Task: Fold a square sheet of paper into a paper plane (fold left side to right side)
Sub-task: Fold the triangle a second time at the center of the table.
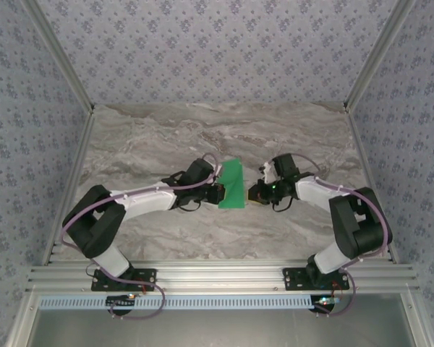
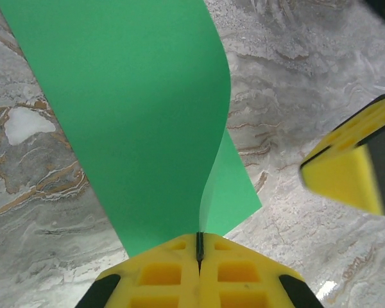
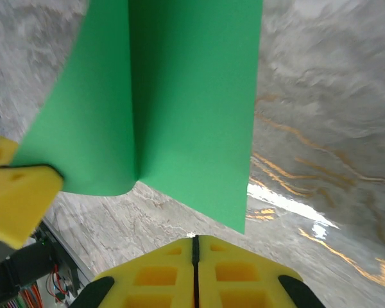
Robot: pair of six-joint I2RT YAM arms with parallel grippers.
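The square sheet of paper [image 1: 233,182] is bright green and lies mid-table between the two grippers. My left gripper [image 2: 199,239] is shut on its near edge, and that side of the sheet [image 2: 135,115] curls up and over the flat part. My right gripper [image 3: 194,240] is shut with nothing between its jaws, just short of the sheet's [image 3: 192,96] near corner and not touching it. Seen from above, the left gripper [image 1: 218,194] is at the sheet's left edge and the right gripper [image 1: 252,193] at its right edge. A finished paper plane is out of view.
Grey marble tabletop [image 1: 166,137] spreads around the sheet, with patterned walls on three sides. An aluminium rail [image 1: 217,278] runs along the near edge and carries both arm bases. The right gripper's yellow finger [image 2: 346,173] shows in the left wrist view, and the left gripper's finger [image 3: 13,199] in the right wrist view.
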